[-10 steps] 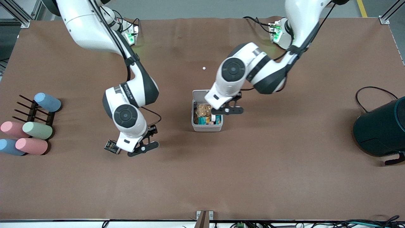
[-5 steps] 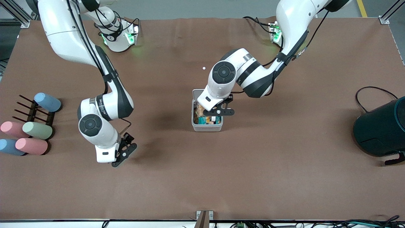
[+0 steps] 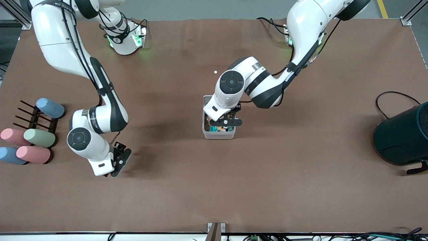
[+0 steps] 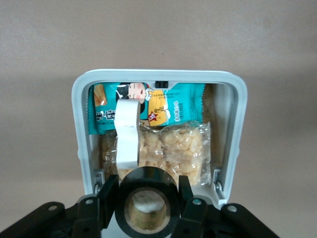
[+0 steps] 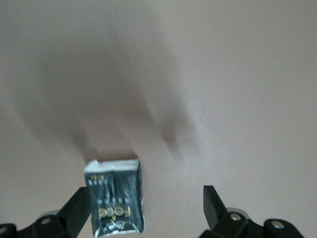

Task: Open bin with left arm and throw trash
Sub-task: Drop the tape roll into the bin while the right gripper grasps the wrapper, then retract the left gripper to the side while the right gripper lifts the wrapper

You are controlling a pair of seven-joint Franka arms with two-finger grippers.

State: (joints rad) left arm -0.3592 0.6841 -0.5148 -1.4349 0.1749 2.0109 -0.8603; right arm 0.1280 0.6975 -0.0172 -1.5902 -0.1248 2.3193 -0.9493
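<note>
From my console, the pastel cylinders (image 3: 31, 137) sit on the counter (image 3: 284, 187) at nine o'clock in the front view. The right gripper (image 3: 115, 164) hangs low over the counter at about seven o'clock, fingers (image 5: 214, 202) spread wide; the dark packet (image 5: 115, 196) lies between them, possibly touching one finger. At centre, the left gripper (image 3: 226, 122) hovers over the open bin (image 4: 82, 124), pinching the black tape ring (image 4: 147, 202). A teal container (image 3: 403, 135) stands at three o'clock.

Open bin (image 3: 219, 134) near the table's (image 3: 267, 187) middle, mouth crowded with snack packets (image 4: 158, 129) — left gripper (image 3: 226, 122) directly over it holding the tape ring (image 4: 146, 202), pastel cylinders (image 3: 33, 144) along the right arm's edge, dark teal container (image 3: 401, 137) at the left arm's edge.
</note>
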